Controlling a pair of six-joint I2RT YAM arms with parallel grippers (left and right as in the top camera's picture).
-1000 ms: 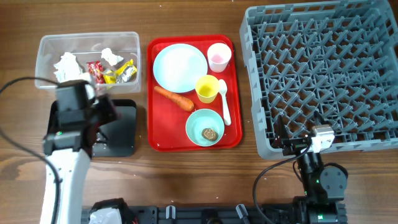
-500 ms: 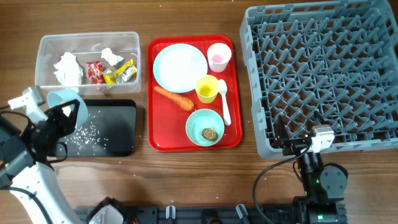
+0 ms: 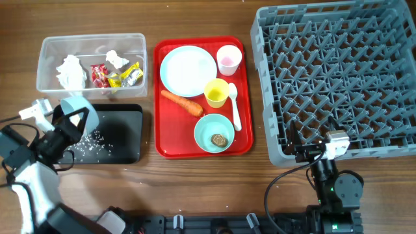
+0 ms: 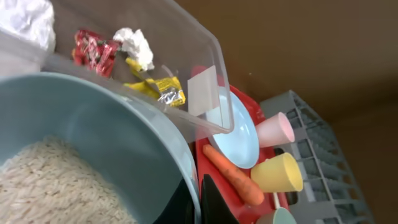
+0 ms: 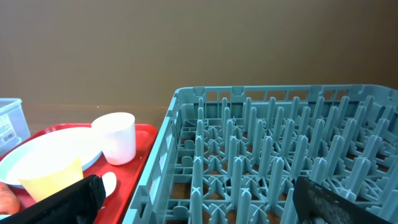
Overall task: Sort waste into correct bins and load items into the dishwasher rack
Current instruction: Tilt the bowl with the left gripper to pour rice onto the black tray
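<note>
Left gripper [image 4: 198,202]: fingers clamped on the rim of a round light blue plastic bowl [image 4: 93,124], tilted, white rice grains [image 4: 50,180] inside. Bowl hangs over the left end of the shallow black rectangular tray [image 3: 127,123]; loose grains scattered on the tray floor. Clear rectangular plastic tub [image 3: 91,40] just behind, holding tissues and wrappers. Right gripper [image 5: 199,208]: fingers apart, empty, at the front edge of the large grey lattice-walled plastic rack [image 3: 338,71].

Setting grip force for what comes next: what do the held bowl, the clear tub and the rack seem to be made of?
Bowl: likely plastic or melamine, with a smooth matte finish; opaque, even light blue.
Tub: thin, glossy clear plastic; wrappers show through its wall.
Rack: moulded grey plastic, matte; lattice walls and pegs.
</note>
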